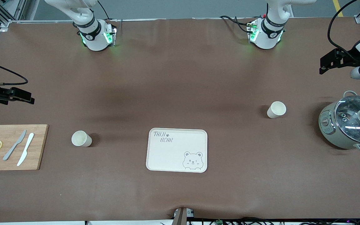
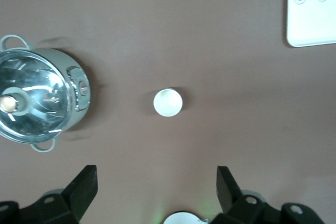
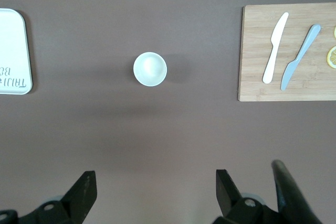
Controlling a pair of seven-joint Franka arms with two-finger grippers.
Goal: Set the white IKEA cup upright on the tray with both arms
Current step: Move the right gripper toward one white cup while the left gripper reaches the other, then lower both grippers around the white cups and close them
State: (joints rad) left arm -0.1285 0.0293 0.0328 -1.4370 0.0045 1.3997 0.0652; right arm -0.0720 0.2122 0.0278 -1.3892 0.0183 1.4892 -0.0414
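High over the table ends, left claw (image 2: 155,190) and right claw (image 3: 152,192) hang spread wide, holding nothing.

Cut off by the front view's edge: part of the pot (image 1: 350,125) and cutting board (image 1: 11,147). In wrist views, tray (image 3: 13,51) only partly shown.

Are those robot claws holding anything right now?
No. The left gripper and right gripper are both open and empty, hovering high, each above its own white cup.
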